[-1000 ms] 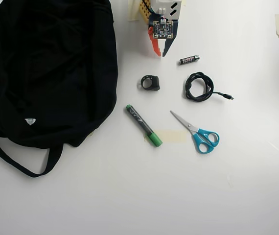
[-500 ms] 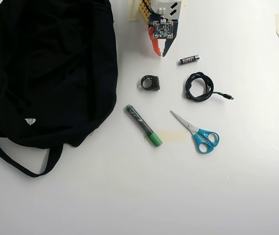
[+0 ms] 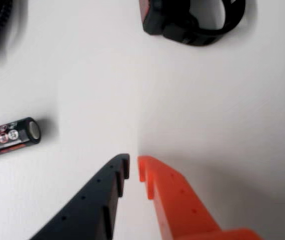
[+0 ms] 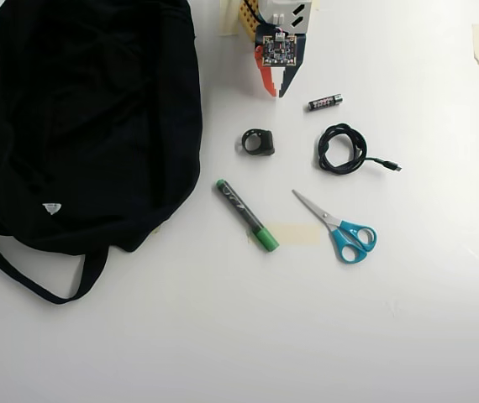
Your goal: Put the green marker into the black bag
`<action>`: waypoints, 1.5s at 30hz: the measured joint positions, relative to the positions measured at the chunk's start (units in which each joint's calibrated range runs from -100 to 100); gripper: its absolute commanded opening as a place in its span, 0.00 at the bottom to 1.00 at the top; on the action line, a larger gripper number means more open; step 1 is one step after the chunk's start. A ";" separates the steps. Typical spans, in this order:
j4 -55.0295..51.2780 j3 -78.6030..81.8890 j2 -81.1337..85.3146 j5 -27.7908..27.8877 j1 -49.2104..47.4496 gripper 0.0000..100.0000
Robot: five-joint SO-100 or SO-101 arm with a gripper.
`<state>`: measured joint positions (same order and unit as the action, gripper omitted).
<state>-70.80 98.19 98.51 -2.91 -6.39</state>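
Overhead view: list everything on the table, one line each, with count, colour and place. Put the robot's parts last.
black bag: one, black, fills the left side.
green marker: one, dark barrel with green cap, centre, lying diagonally.
scissors: one pair, blue handles, right of the marker.
cable: one, black, coiled, above the scissors.
battery: one, black, right of the gripper.
small black ring-shaped object: one, below the gripper.
tape pieces: beige, one beside the marker's cap.
gripper: one, orange and dark fingers, top centre, nearly closed, empty.

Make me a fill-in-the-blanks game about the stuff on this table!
1. The green marker lies between the black bag and the ____, whose handles are blue.
2. The gripper holds ____.
3. The marker's big cap is ____.
4. The biggest thing on the table is the black ____.

Answers: scissors, nothing, green, bag
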 measured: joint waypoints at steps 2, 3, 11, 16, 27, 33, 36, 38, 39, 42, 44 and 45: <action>0.00 0.00 0.00 0.00 0.00 0.03; 0.00 0.00 0.00 0.00 0.00 0.03; 0.00 0.00 0.00 0.05 0.00 0.02; 0.00 0.00 0.00 0.05 0.00 0.02; 0.86 0.00 0.00 -0.44 -0.07 0.03; 6.78 -0.31 0.00 -0.24 -0.07 0.03; 7.81 -2.67 0.00 -0.24 -0.07 0.03; 7.90 -4.09 0.00 -0.24 -0.07 0.03; 7.90 -4.72 -0.08 -0.24 -0.07 0.03; 8.24 -7.08 -0.91 -0.24 -0.07 0.02; 9.19 -10.38 -2.66 -0.24 0.00 0.03; 9.70 -12.03 -3.82 -0.24 0.00 0.03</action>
<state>-61.10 86.16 94.69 -3.15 -6.39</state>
